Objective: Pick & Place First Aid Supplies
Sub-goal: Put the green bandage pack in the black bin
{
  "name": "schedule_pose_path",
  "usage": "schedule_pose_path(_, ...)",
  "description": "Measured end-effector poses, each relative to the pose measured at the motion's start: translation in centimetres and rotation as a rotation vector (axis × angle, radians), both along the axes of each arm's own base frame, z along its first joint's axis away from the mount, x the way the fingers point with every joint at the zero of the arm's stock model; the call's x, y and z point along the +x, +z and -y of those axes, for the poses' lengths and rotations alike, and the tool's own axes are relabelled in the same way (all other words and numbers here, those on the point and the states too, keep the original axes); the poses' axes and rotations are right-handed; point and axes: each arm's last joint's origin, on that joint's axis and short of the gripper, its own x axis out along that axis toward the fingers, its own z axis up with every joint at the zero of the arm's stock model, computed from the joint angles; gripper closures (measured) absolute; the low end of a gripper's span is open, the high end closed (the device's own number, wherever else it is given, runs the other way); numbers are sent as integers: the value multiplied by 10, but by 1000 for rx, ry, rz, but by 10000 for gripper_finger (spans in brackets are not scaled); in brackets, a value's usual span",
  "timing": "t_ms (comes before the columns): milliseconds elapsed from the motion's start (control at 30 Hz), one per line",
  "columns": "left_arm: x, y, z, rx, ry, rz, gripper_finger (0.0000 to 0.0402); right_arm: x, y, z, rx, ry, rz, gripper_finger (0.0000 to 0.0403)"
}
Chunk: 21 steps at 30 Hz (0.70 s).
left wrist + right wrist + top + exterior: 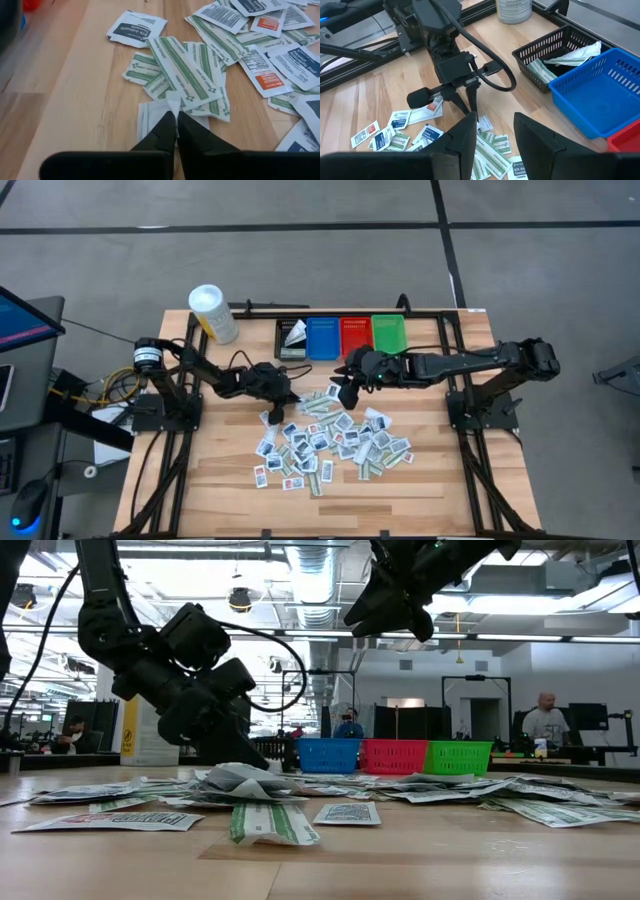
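A wooden table (200, 480) carries scattered first aid packets (330, 442). The left wrist view shows the left gripper (176, 120) pinched shut on a white packet (172, 102), at the pile's 10 o'clock edge. The right gripper (492, 132) hovers half-spread, empty, at 12 o'clock.

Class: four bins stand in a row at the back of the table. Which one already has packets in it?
The black bin, at the row's left end in the high view beside the blue bin. White and green-striped packets lie in it; the others look empty.
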Motion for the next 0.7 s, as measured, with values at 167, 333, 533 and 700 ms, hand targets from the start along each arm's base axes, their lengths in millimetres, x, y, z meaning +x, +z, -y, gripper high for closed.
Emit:
schedule_pose_path(167,1,1,0,2,-1,8,387,0,0,0,0,0,0,277)
schedule_pose_path(333,1,2,0,3,-3,13,391,0,0,0,0,0,0,277)
schedule_pose_path(533,1,6,0,6,-4,33,384,0,0,0,-1,0,0,277)
schedule_pose_path(700,1,26,-1,69,-2,109,391,0,0,0,-1,0,0,277)
